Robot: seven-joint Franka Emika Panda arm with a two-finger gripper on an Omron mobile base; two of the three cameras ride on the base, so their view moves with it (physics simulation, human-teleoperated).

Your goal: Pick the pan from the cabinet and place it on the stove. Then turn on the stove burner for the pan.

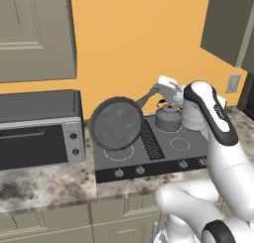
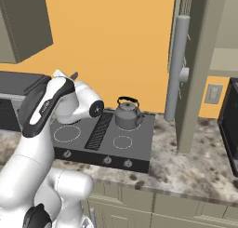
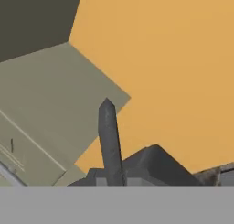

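Observation:
The dark grey pan hangs tilted on edge, its round face toward the camera, over the front left burner ring of the stove. My gripper is shut on the end of its long handle, up by the orange wall. In the hand view the handle rises from between my fingers. In the right base view my arm hides the pan. The cabinet door stands open at the right, with its grey bar handle.
A grey kettle sits on the stove's back right burner, close to my wrist. Small knobs line the stove's front. A toaster oven stands left of the stove under a shut wall cabinet.

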